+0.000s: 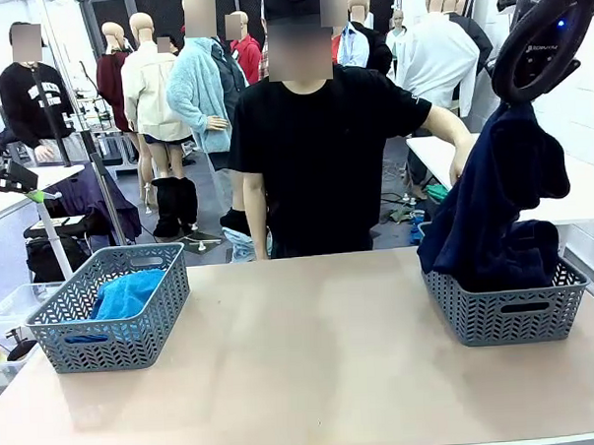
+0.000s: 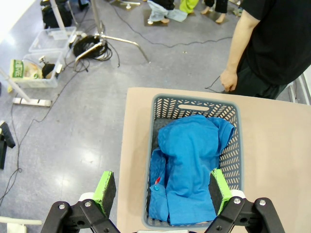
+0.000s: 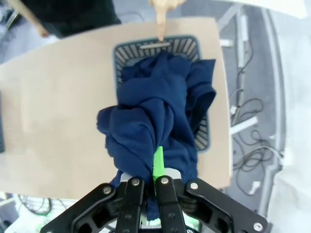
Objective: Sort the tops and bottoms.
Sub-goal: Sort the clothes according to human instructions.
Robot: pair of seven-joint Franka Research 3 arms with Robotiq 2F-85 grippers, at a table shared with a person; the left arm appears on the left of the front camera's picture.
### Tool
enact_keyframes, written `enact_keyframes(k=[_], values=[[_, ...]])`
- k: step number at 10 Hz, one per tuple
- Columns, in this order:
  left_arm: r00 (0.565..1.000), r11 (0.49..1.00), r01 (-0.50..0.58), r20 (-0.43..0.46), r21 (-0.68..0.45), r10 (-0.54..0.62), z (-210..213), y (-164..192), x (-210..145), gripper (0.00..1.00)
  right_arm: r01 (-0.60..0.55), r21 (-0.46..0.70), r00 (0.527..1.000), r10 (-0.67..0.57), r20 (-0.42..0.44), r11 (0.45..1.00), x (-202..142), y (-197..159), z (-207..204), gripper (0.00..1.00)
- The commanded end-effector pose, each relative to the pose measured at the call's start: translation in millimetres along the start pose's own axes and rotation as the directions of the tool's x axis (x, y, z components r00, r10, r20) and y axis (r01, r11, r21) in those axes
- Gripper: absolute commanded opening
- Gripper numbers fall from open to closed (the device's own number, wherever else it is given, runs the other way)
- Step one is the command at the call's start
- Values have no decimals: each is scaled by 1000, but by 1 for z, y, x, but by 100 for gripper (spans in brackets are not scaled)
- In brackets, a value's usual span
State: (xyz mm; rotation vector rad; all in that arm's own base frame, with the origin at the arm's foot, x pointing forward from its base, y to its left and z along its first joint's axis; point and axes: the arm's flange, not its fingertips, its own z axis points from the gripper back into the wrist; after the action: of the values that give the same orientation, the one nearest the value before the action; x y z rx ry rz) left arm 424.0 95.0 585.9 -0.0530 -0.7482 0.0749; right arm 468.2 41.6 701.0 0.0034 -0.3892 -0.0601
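Fingers of the right claw are pinched shut on a bunched fold of the navy garment, which hangs from it in a long, limp drape with its lower end in the right basket. Cloth this soft looks light and shapeless; a pinch on a thick gathered fold seems safer than a single layer, which could slip. Trailing hems may catch on the basket's rim. A person's hand rests just beside the hanging fabric. Over at the left basket, the left claw hovers with jaws spread wide and empty above the crumpled blue garment lying inside, on the worktop.
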Motion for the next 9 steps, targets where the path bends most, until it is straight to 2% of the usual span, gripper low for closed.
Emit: enact_keyframes(k=[1, 3, 5, 7, 9], values=[[1000, 1000, -1, -9, 3, 1, 1, 1, 1, 100, 125, -43, 992, -123, 28, 991, 27, -25, 8, 0], [1000, 1000, -1, -9, 3, 1, 1, 1, 1, 100, 141, 2, 990, -141, 0, 990, 32, -44, -9, 0], [1000, 1000, -1, -9, 3, 1, 1, 1, 1, 100, 103, 53, 993, -100, -54, 993, 40, -46, -47, 0], [1000, 1000, -1, -9, 3, 1, 1, 1, 1, 100, 73, 113, 986, -55, -157, 991, 51, -47, -96, 0], [1000, 1000, -1, -9, 3, 1, 1, 1, 1, 100, 130, 132, 960, -91, -264, 983, 55, -50, -139, 0]])
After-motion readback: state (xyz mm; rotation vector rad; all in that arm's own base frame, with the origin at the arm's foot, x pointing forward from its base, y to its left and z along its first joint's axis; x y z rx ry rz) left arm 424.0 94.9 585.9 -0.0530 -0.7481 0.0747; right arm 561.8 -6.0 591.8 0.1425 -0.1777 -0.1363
